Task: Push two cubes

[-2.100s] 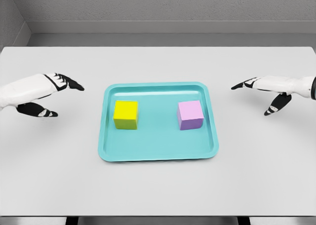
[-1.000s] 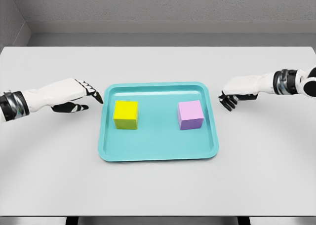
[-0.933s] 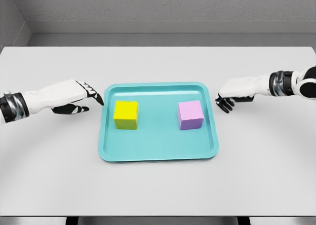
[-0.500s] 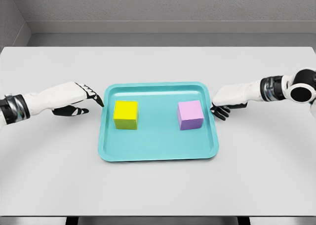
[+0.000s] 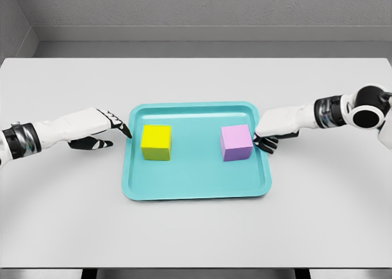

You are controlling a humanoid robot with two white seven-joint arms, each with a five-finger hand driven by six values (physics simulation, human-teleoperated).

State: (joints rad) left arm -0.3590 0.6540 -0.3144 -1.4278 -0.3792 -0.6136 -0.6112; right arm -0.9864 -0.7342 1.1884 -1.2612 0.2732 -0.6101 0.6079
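Note:
A yellow cube (image 5: 156, 142) sits in the left half of a teal tray (image 5: 196, 184), and a pink cube (image 5: 236, 142) sits in the right half. My left hand (image 5: 116, 127) hovers at the tray's left rim with fingers stretched toward the yellow cube, a short gap from it. My right hand (image 5: 264, 138) is over the tray's right rim with fingers curled down, close beside the pink cube's right face. Neither hand holds anything.
The tray lies in the middle of a white table (image 5: 196, 230), whose front edge runs along the bottom of the view. A grey wall stands behind the table's far edge.
Both hands have moved inward toward the tray; the right hand's fingers curled and came over the right rim next to the pink cube. The cubes have not moved.

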